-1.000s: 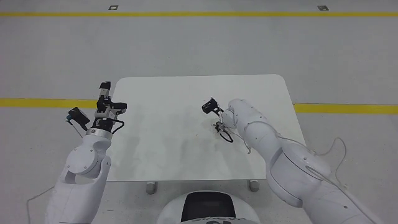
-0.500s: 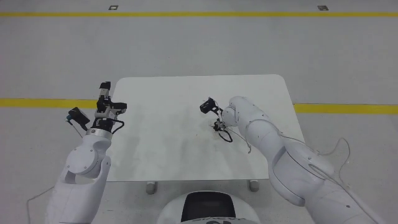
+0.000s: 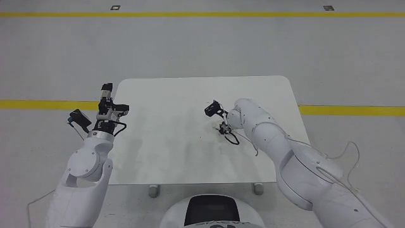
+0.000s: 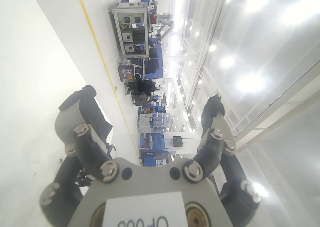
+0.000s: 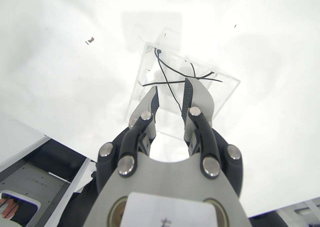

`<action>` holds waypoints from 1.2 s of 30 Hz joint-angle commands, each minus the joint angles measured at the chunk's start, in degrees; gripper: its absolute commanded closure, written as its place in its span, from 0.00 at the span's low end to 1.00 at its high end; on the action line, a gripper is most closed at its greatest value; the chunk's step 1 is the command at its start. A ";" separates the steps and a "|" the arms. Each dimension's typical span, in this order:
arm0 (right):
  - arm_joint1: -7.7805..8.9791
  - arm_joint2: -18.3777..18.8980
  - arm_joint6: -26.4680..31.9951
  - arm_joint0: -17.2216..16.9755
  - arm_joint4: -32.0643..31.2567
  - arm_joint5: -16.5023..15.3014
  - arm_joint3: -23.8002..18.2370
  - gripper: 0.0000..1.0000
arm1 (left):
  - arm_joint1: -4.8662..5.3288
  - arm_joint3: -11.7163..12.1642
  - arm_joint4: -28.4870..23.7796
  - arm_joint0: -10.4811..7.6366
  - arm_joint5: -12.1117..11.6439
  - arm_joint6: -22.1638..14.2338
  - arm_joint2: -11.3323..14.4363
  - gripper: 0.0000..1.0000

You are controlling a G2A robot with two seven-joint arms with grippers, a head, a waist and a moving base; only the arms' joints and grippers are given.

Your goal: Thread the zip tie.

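Well to the left of the clear box [image 5: 231, 87], by the table's [image 3: 171, 158] edge, the left gripper [image 4: 150, 106] points level out across the room, fingers wide apart and holding nothing. Directly over the box hangs the right gripper [image 5: 171, 94], fingers apart, straddling the zip ties [image 5: 163, 72] that lie crossed inside it. The worry from where I stand is plain: those ties are thin, black, springy strands lying over one another, so a pinch could catch two at once or flick one aside. The box looks light, square and glassy, with slick walls, and a fingertip knocking one may skid it across the smooth white table. The finger pads [image 5: 155, 100] are ribbed black rubber on bright metal.
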 commanded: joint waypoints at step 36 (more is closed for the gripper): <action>-0.01 -2.30 -0.44 -0.62 1.32 0.00 1.31 0.85 | 0.00 0.00 0.00 0.00 0.00 0.00 0.00 0.00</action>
